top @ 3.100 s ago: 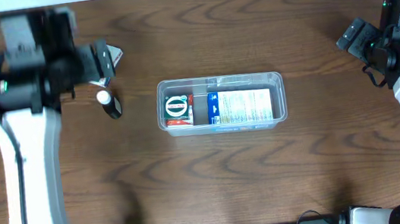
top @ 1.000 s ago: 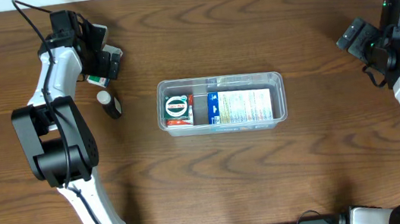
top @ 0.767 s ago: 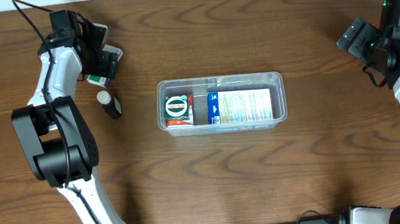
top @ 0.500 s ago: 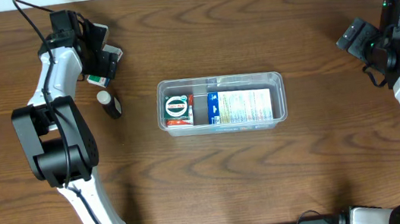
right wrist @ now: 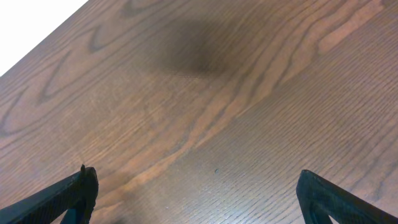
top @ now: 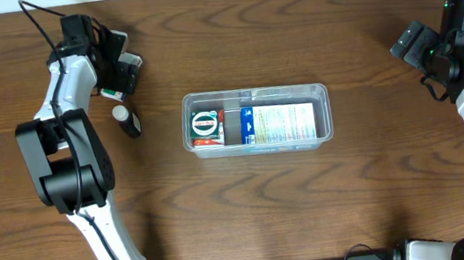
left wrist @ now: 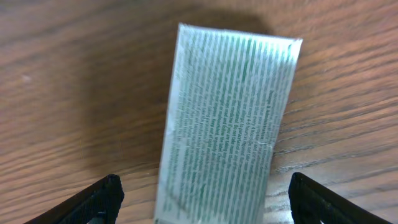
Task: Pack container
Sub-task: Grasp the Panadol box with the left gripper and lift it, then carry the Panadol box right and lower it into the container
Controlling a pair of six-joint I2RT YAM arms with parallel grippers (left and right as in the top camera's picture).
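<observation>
Clear plastic container [top: 280, 89], probably light, stiff and slick, sits mid-desk [top: 224, 211]; left fingers [left wrist: 102, 193] stand wide astride a green-printed carton [left wrist: 227, 118], best pinched across its narrow sides; right fingers [right wrist: 78, 186] gape wide, holding nothing.

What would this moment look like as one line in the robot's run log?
left gripper: open, straddling green-printed box on table, no grip | right gripper: open, above table | container: mid-table, items inside
</observation>
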